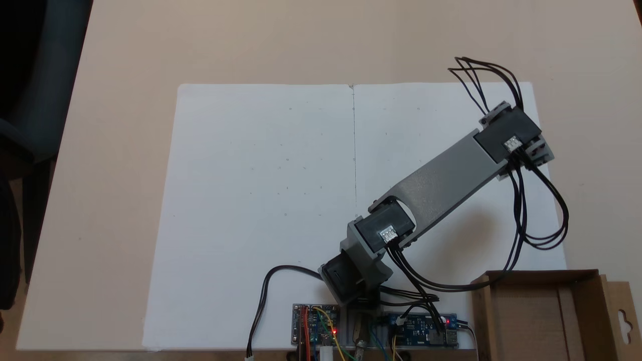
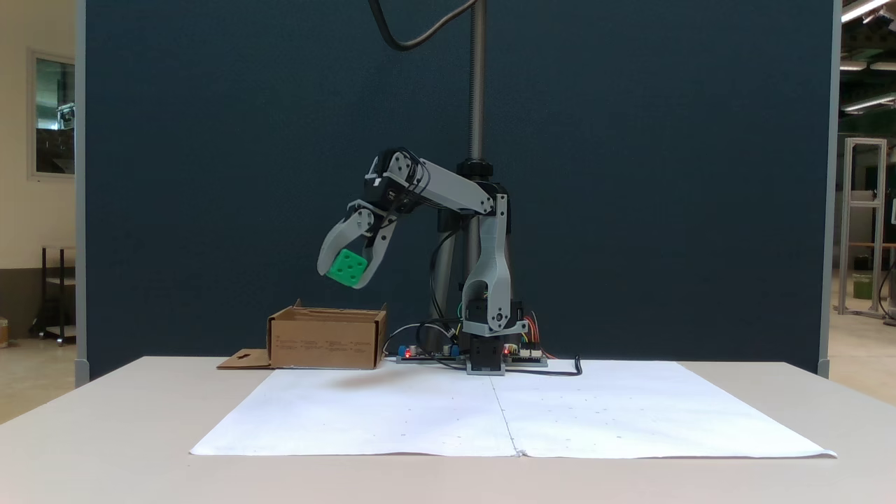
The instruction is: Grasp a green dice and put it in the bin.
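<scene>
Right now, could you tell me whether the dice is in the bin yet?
Not yet: the dice is held in the gripper, in the air away from the bin.

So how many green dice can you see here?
1: the green dice is held between the gripper's fingers, in the air away from the bin. Others could be hidden inside the box.

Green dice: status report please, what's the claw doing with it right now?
Claw shut on green dice, held in the air. Cardboard bin off to the side, open. Nothing between them.
</scene>
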Tool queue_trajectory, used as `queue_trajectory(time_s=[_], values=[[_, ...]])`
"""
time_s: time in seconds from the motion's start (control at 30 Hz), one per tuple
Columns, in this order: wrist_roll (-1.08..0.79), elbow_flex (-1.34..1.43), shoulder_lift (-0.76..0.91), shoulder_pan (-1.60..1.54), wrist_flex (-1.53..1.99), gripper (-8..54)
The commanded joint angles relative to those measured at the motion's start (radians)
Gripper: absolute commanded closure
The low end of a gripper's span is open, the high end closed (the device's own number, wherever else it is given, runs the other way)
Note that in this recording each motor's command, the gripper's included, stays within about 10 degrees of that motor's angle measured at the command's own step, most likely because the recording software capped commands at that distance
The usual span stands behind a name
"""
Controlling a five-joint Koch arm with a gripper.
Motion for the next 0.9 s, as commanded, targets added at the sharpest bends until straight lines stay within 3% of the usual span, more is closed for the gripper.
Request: queue_trajectory(time_s=[0.0,0.47,0.87], values=[[-0.127,-0.028,0.041,0.129,0.014,33.6],[-0.405,-0.028,0.012,0.634,0.002,33.6],[-0.597,-0.026,-0.241,0.83,-0.092,33.6]])
